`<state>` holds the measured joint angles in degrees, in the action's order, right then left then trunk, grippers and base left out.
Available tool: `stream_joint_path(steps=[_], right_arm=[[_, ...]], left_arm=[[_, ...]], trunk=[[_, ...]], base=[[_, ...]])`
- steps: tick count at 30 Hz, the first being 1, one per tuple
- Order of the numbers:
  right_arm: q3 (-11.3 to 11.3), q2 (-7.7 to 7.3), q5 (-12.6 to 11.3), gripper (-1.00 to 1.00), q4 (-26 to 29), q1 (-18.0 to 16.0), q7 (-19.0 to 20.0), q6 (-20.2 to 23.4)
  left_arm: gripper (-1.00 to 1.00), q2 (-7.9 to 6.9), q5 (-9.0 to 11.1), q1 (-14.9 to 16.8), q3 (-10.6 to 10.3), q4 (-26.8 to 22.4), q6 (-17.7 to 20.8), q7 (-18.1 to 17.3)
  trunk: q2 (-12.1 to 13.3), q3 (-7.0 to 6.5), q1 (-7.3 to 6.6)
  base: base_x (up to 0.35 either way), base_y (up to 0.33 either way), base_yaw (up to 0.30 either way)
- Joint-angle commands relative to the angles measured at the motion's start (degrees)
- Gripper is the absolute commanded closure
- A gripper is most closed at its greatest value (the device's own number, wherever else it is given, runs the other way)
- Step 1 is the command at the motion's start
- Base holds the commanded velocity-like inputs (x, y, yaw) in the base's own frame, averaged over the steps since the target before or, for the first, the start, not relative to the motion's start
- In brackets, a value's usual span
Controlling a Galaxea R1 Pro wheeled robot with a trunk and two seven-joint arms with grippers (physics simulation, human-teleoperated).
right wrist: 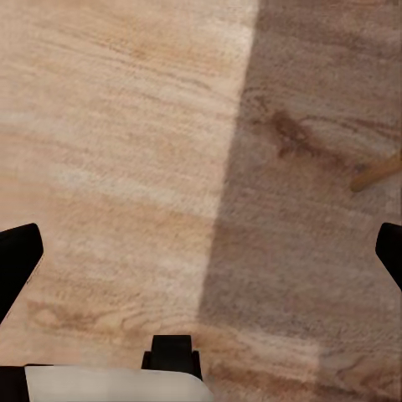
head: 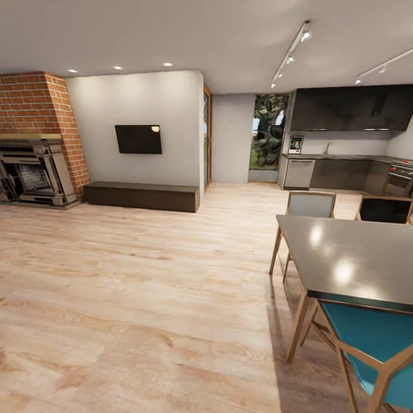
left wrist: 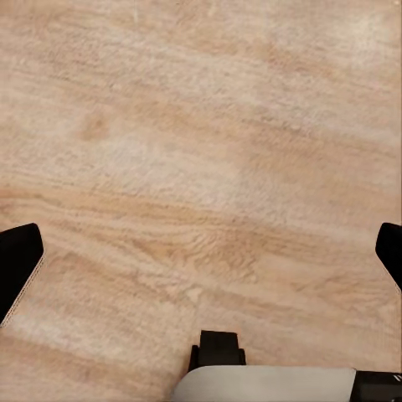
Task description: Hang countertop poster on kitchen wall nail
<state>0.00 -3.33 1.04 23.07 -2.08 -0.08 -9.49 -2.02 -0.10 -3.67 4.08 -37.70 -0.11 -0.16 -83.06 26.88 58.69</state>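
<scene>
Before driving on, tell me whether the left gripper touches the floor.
Apart. In the left wrist view the left gripper hangs open, fingertips at the frame edges, with the wooden floor well below them.

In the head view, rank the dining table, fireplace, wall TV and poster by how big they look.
1. Dining table, largest, though it is nearest the camera.
2. Fireplace, cut by the picture's edge.
3. Wall TV.
4. Poster, smallest, standing far off on the kitchen countertop.

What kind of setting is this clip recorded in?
An open-plan home, apparently: a living area with a red brick fireplace and black wall-mounted television, a dark dining table, and a kitchen with a grey countertop at the back.
</scene>
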Motion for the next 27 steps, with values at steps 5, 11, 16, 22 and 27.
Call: stream_joint_path(steps=[5, 11, 16, 22, 27], right_arm=[[0.00, -0.01, 0.11, -1.00, -0.04, -0.03, -0.04, -0.24], [0.00, -0.01, 0.11, -1.00, -0.04, -0.03, -0.08, -0.26], [0.00, -0.02, 0.11, -1.00, -0.04, -0.03, -0.09, -0.26], [0.00, -0.08, 0.11, -1.00, -0.04, -0.03, -0.10, -0.26], [-0.02, -0.32, 0.11, -1.00, -0.04, -0.05, -0.10, -0.26]], left_arm=[[-1.00, 0.00, -0.07, -0.02, 0.05, -0.01, -0.02, 0.15], [-1.00, 0.00, -0.07, -0.02, 0.05, 0.00, -0.01, 0.16], [-1.00, 0.00, -0.08, -0.02, 0.05, 0.00, -0.04, 0.16], [-1.00, 0.00, -0.08, -0.02, 0.05, 0.00, -0.07, 0.16], [-1.00, 0.00, -0.08, -0.02, 0.05, 0.00, -0.05, 0.16]], trunk=[[-0.02, 0.05, 0.04], [-0.02, 0.05, 0.04], [-0.02, 0.05, 0.04], [-0.02, 0.05, 0.04], [-0.02, 0.05, 0.04]], base=[[0.339, 0.010, 0.000], [0.340, 0.000, 0.000], [0.340, 0.000, 0.000], [0.340, 0.000, 0.000], [0.340, -0.051, 0.000]])
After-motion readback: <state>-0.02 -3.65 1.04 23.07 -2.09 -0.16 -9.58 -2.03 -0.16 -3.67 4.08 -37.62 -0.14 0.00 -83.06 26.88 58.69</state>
